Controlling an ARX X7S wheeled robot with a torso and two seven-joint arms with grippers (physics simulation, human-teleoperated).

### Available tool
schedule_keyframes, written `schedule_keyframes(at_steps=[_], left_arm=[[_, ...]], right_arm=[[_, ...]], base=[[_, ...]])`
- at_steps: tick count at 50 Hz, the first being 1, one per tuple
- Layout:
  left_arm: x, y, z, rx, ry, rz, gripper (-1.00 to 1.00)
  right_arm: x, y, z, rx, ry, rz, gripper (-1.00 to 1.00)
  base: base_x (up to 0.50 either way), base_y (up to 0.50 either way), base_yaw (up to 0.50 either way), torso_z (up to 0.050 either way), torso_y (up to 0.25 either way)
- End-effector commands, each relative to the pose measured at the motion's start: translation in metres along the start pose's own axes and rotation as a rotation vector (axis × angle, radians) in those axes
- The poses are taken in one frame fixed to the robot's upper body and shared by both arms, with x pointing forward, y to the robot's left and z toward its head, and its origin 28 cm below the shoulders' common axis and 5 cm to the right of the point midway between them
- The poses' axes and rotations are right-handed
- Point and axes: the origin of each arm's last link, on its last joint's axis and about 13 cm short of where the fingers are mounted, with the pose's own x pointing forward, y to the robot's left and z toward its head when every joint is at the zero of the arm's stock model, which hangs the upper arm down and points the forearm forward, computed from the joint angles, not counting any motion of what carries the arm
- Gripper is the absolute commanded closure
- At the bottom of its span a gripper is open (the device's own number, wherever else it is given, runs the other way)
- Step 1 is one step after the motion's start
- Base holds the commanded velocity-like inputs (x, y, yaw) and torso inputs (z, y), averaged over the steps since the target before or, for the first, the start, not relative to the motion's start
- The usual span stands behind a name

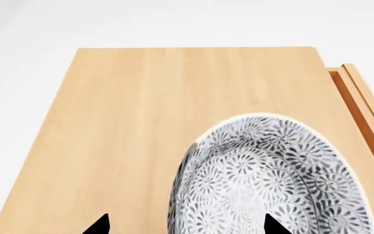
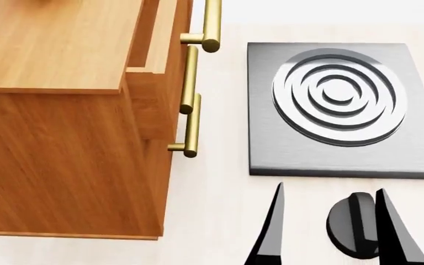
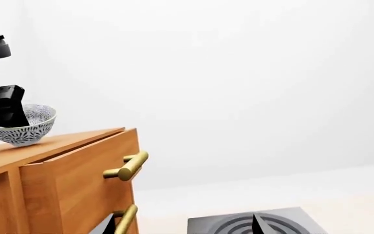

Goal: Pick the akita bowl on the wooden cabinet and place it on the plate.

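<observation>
- Left wrist view: akita bowl (image 1: 271,180) sits on the wooden cabinet (image 1: 141,122) top, tilted a bit toward my camera side, speckle pattern clear inside.
- My left gripper (image 1: 185,225) shows only as 2 black fingertips at the frame edge, spread apart; 1 tip (image 1: 274,225) overlaps the bowl's inside, the other is over bare wood outside the rim. So the near rim lies between the tips; I can't confirm any contact.
- Right wrist view: same bowl (image 3: 22,126) seen from the side, on top of the cabinet (image 3: 70,185), a black left-arm part (image 3: 6,109) at its rim. I can't tell if the bowl is lifted off the wood or resting; it looks in touch.
- Cabinet top drawer is slid out a little, brass handles (image 3: 127,166) on the front.
- Head view: right gripper (image 2: 330,232) low, fingers wide apart, pinching nothing, the stove's dark round knob showing between them.
- Just beyond the right gripper lies a grey stove slab (image 2: 341,107) with 1 ringed burner; cabinet (image 2: 64,110) stands beside it, on the gripper's left.
- Cabinet handles (image 2: 194,124) face the stove side.
- Plate: I don't see it in any of my 3 views.
- Bowl is well apart from the right gripper, right at the left one.
</observation>
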Motion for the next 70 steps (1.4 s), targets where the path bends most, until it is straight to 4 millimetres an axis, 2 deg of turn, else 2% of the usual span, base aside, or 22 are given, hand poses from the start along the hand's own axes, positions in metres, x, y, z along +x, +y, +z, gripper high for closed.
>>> schedule_keyframes(at_steps=[1, 2, 4, 5, 6, 23, 26, 29, 34, 39, 43, 56, 70], left_arm=[[0.017, 0.004, -0.018, 0.091, 0.062, 0.071, -1.00], [0.018, 0.005, -0.016, 0.159, 0.045, 0.097, -1.00], [0.017, 0.005, -0.016, 0.102, 0.040, 0.044, -1.00], [0.017, 0.005, -0.015, 0.116, 0.035, 0.072, -1.00], [0.017, 0.006, -0.015, 0.133, 0.033, 0.098, 1.00], [0.014, 0.009, -0.006, 0.196, -0.045, 0.186, 1.00], [0.014, 0.008, -0.003, 0.280, -0.068, 0.225, 1.00], [0.014, 0.005, 0.006, 0.314, -0.172, 0.199, 1.00], [0.013, 0.000, 0.010, 0.334, -0.217, 0.168, 1.00], [0.013, -0.009, 0.019, 0.455, -0.323, 0.127, 1.00], [0.011, -0.015, 0.025, 0.484, -0.384, 0.130, 1.00], [-0.006, -0.026, 0.045, 0.539, -0.538, 0.145, 1.00], [-0.033, -0.044, 0.063, 0.580, -0.648, 0.045, 1.00]], right_arm=[[0.000, -0.001, -0.002, -0.002, 0.005, -0.004, -1.00], [0.000, -0.001, -0.002, -0.002, 0.007, -0.005, -1.00], [0.001, -0.001, -0.002, -0.003, 0.007, -0.006, -1.00], [0.001, -0.001, -0.002, -0.002, 0.007, -0.006, -1.00], [0.000, -0.001, -0.002, -0.002, 0.007, -0.006, -1.00], [0.000, 0.000, -0.001, -0.002, 0.003, -0.002, -1.00], [0.000, 0.000, -0.001, -0.003, 0.002, -0.002, -1.00], [0.000, 0.001, -0.001, -0.003, 0.001, -0.002, -1.00], [0.000, 0.000, -0.001, -0.004, 0.001, -0.004, -1.00], [0.000, 0.000, -0.001, -0.003, 0.002, -0.008, -1.00], [0.000, 0.000, 0.000, -0.004, -0.001, -0.009, -1.00], [0.000, 0.001, 0.004, -0.007, -0.013, -0.013, -1.00], [0.000, 0.002, 0.010, -0.002, -0.038, -0.034, -1.00]], base=[[0.00, 0.00, 0.00, 0.000, -0.010], [0.00, 0.00, 0.00, 0.000, 0.000], [0.00, 0.00, 0.00, 0.000, 0.000], [0.00, 0.00, 0.00, 0.000, 0.000], [0.00, 0.00, 0.00, 0.000, 0.000], [0.00, 0.00, 0.00, 0.000, -0.002], [0.00, 0.00, 0.00, 0.000, -0.003], [0.00, 0.00, 0.00, 0.000, 0.000], [0.00, 0.00, 0.00, 0.000, 0.000], [0.00, 0.00, 0.00, 0.000, 0.000], [0.00, 0.00, 0.00, 0.000, 0.000], [0.00, 0.00, 0.00, 0.000, 0.000], [0.00, 0.00, 0.00, 0.000, 0.000]])
